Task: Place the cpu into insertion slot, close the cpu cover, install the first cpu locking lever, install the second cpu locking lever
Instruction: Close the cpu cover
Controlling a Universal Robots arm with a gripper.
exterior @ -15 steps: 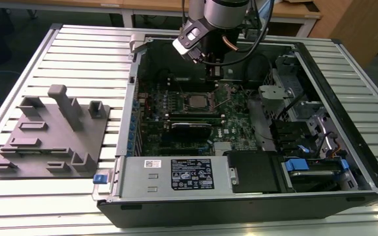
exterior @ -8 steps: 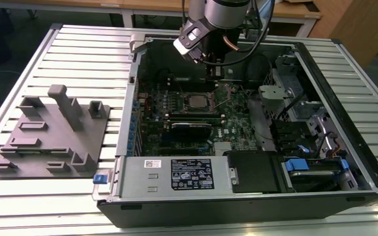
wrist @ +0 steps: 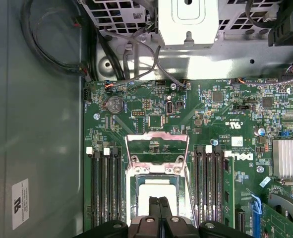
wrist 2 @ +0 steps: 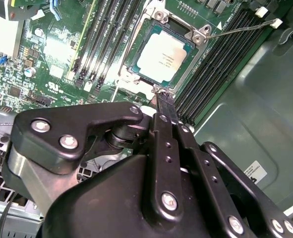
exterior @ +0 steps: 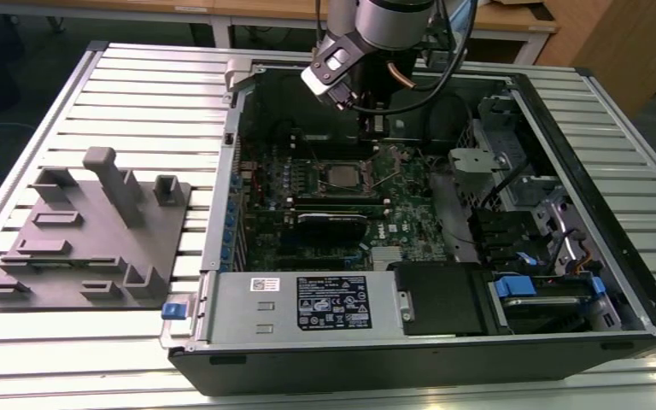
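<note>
The cpu [wrist: 147, 191] lies flat in the insertion slot [wrist: 158, 170] with its pale face up; it also shows in the second wrist view [wrist 2: 163, 52] and in the exterior view [exterior: 343, 175]. The cpu cover [wrist: 158, 135] is swung open beyond the slot, and green board shows through its cut-out. A thin wire locking lever [wrist 2: 240, 28] sticks out, unlatched, from one socket corner. My gripper [wrist: 159, 201] hangs just above the cpu's near edge, fingers pressed together and holding nothing. In the second wrist view its fingertips [wrist 2: 162, 95] end at the socket's metal rim [wrist 2: 200, 37].
Black memory slots [wrist: 104, 188] flank the socket on both sides. A silver heatsink [wrist: 287, 158] and a long black card [exterior: 334, 224] sit farther along the board. The case's walls [wrist: 37, 124] ring it. A grey fixture plate [exterior: 89, 239] lies on the slatted table at the exterior view's left.
</note>
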